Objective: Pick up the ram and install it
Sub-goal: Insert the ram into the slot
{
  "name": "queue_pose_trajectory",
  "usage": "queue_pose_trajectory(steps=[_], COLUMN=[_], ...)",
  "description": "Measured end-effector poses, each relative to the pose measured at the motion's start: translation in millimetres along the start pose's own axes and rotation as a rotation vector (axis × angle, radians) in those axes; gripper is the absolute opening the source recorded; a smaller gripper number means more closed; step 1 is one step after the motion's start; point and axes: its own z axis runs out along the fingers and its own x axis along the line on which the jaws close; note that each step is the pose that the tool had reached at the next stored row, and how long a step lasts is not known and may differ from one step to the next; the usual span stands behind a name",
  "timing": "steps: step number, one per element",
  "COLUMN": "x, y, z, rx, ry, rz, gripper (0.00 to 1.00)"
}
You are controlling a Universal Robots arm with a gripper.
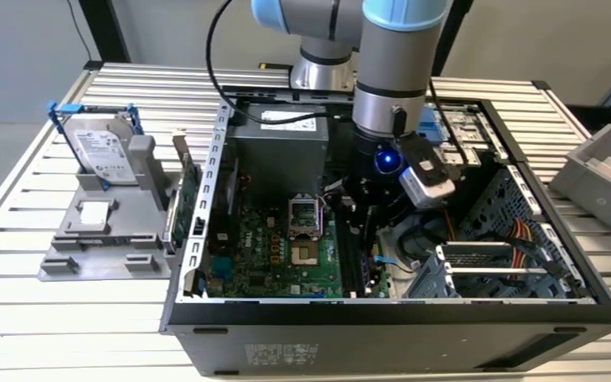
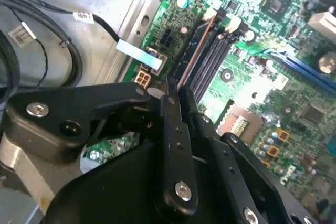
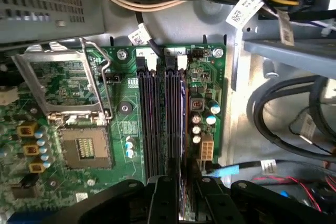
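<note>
The ram (image 3: 183,124) is a thin stick seen edge-on with a coppery edge. It stands in the outermost of the dark memory slots (image 3: 157,119) on the green motherboard (image 3: 126,129), next to the board's edge. In the second wrist view the ram (image 2: 197,51) runs away from the black fingers. My gripper (image 2: 170,92) is open at the ram's near end. In the exterior view the gripper (image 1: 364,219) reaches down into the open computer case (image 1: 391,314), right of the processor socket (image 1: 303,219).
Black cable bundles (image 3: 294,124) and a metal drive cage (image 1: 496,263) crowd the space beside the slots. The power supply (image 1: 279,143) sits at the back of the case. A hard drive (image 1: 104,147) stands in a grey fixture at the exterior view's left, and a grey bin (image 1: 608,179) at its right.
</note>
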Motion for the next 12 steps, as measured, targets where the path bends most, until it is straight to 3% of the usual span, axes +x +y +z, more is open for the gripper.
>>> queue_pose_trajectory(steps=[3, 5, 6, 9, 10, 12], x=[-0.5, -0.6, -0.6, -0.6, -0.8, -0.8], y=[-3.6, -4.5, -4.4, -4.4, -5.1, -5.1], z=[-12.0, -14.7, -14.6, -14.6, -14.7, -14.5], rx=[-0.0005, -0.0057, -0.0067, -0.0078, -0.0114, -0.0456], ry=[0.0000, 0.0006, 0.0005, 0.0007, 0.0014, 0.0064], rz=[0.000, 0.000, 0.000, 0.000, 0.000, 0.000], gripper=[1.00, 1.00, 0.00, 0.00, 0.00, 0.00])
